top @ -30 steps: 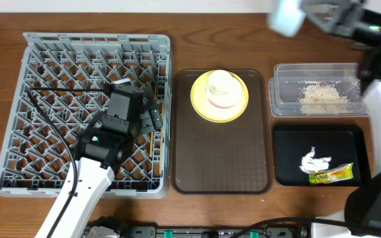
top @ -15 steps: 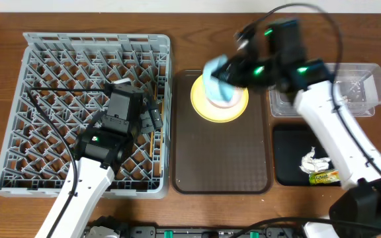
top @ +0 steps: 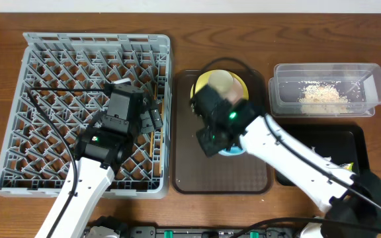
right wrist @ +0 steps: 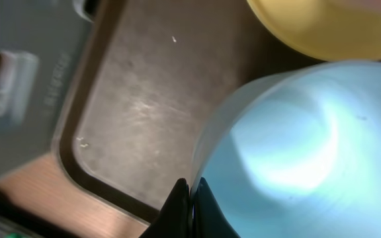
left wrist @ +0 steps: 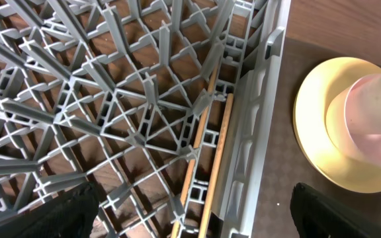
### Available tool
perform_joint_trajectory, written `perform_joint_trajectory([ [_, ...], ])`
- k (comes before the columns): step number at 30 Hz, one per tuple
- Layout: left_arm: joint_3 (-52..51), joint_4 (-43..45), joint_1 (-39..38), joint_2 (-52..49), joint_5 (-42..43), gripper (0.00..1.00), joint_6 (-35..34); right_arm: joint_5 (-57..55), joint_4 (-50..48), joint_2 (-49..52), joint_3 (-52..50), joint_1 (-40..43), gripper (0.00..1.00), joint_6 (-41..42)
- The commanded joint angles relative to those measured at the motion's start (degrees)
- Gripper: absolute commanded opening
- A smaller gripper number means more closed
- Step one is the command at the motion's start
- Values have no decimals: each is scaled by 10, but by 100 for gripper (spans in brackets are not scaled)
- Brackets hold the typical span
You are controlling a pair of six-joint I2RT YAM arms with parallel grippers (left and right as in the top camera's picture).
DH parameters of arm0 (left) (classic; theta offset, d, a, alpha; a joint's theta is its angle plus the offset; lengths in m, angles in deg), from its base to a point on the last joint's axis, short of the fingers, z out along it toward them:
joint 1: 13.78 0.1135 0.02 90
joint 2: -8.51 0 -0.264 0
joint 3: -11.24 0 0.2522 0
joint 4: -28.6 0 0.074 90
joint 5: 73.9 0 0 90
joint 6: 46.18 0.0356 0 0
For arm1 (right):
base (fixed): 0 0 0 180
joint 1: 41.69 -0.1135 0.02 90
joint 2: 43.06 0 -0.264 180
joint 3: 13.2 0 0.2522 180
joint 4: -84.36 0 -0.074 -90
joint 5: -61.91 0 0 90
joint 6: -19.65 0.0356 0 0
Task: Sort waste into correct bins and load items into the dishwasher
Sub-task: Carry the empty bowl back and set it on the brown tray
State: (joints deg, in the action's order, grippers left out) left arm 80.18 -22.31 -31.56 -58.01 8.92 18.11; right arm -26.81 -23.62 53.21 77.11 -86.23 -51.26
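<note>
Light blue bowl [right wrist: 296, 145] clamped in right hand [right wrist: 189, 199] over brown tray [right wrist: 131, 119]; left hand [left wrist: 197, 221] apart.

The right gripper [right wrist: 189, 198], carrying the light blue bowl [right wrist: 296, 145], has swung from the clear tub [top: 326, 112] down over the brown tray [top: 220, 173].

— What is the dish rack [left wrist: 144, 99] made of?
— Grey plastic, matt, with moulded ribs. The chopsticks [left wrist: 219, 152] in it are bare, pale wood.
— And the serving tray [right wrist: 131, 112]?
— Brown, finely pebbled and dull, with light scuffs. The yellow plate [left wrist: 316, 125] looks smooth with a soft sheen; the light blue bowl [right wrist: 296, 152] is smooth and glossy.
— The bins?
— The clear tub [top: 280, 99] is shiny plastic holding dry, crumbly food scraps [top: 321, 96]; the black tray [top: 342, 139] looks smooth. The table [top: 243, 39] shows brown wood grain, satin
</note>
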Motion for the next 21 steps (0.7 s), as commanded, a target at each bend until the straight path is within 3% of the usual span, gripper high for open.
perform_joint_trajectory([
  [1, 8, -2, 2, 3, 2, 94, -1, -51, -24, -4, -49, -9, 1, 33],
  [13, 8, -2, 2, 3, 2, 93, -1, 66, -85, -4, -122, -9, 2, 1],
  [21, 8, -2, 2, 3, 2, 93, -1, 50, -73, -17, -102, 16, 29, -21],
])
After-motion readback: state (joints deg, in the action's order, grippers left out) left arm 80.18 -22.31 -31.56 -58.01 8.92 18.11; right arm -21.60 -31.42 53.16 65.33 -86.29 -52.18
